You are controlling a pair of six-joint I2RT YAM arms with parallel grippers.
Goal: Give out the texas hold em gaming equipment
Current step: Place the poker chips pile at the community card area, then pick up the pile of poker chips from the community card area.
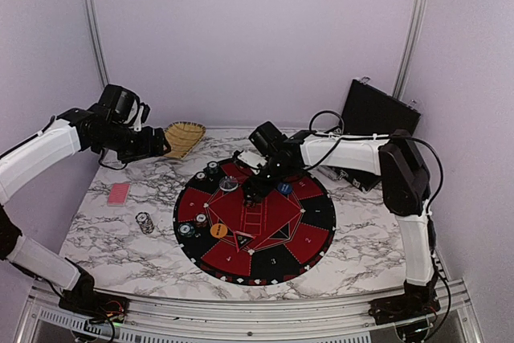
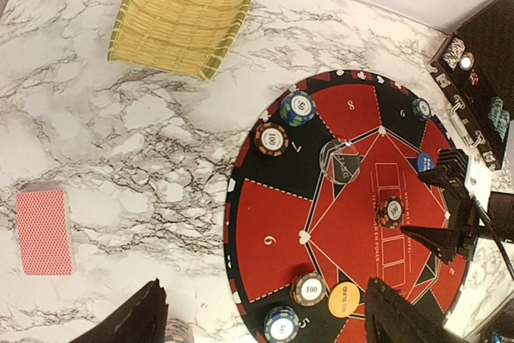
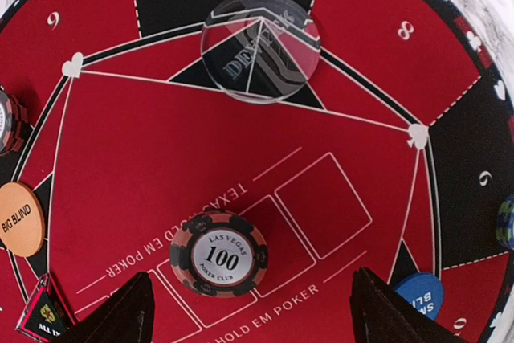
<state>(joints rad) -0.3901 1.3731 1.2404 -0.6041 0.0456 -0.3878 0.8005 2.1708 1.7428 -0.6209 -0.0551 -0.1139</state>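
Observation:
A brown-and-black "100" poker chip stack (image 3: 218, 253) sits in the mat's red middle, just ahead of my open right gripper (image 3: 251, 299) and apart from both its fingers. The clear dealer disc (image 3: 259, 44) lies beyond it, the orange disc (image 3: 20, 218) to the left and the blue disc (image 3: 419, 295) to the right. In the top view the right gripper (image 1: 255, 190) hovers over the mat (image 1: 317, 214). My left gripper (image 1: 161, 144) is open and empty, high over the table's back left. Pink-red cards (image 1: 118, 193) and a chip stack (image 1: 144, 222) lie on the marble to the left of the mat.
A woven yellow basket (image 1: 185, 136) sits at the back left. The black case (image 1: 377, 110) stands open at the back right, with chips inside (image 2: 456, 47). More chip stacks (image 2: 297, 108) (image 2: 309, 287) stand on the mat's outer sectors.

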